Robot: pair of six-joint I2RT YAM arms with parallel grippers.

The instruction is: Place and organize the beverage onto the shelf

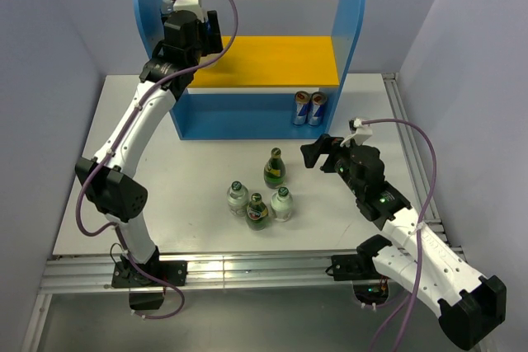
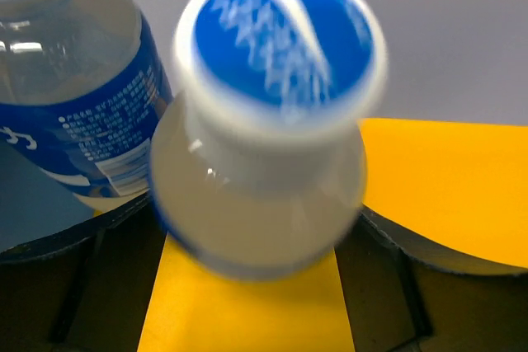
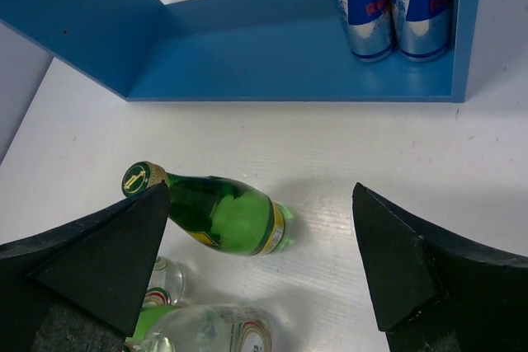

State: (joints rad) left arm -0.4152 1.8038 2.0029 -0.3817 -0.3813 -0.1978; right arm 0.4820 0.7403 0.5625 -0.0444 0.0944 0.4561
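Observation:
My left gripper (image 1: 208,32) is over the left end of the shelf's yellow upper board (image 1: 272,59). In the left wrist view it (image 2: 257,245) is opening around a clear bottle (image 2: 264,204) with a blue-topped white cap, upright over the board (image 2: 445,179). A second clear blue-label bottle (image 2: 78,96) stands just to its left, by the blue side panel (image 1: 147,6). On the table stand two dark green bottles (image 1: 275,169) (image 1: 257,212) and two pale bottles (image 1: 238,197) (image 1: 282,204). My right gripper (image 1: 318,152) is open and empty, right of the far green bottle (image 3: 227,216).
Two blue-silver cans (image 1: 309,109) stand on the shelf's lower level at its right end, also in the right wrist view (image 3: 388,6). The right side panel (image 1: 353,14) rises just right of them. A pale bottle (image 3: 206,331) shows at the bottom of the right wrist view.

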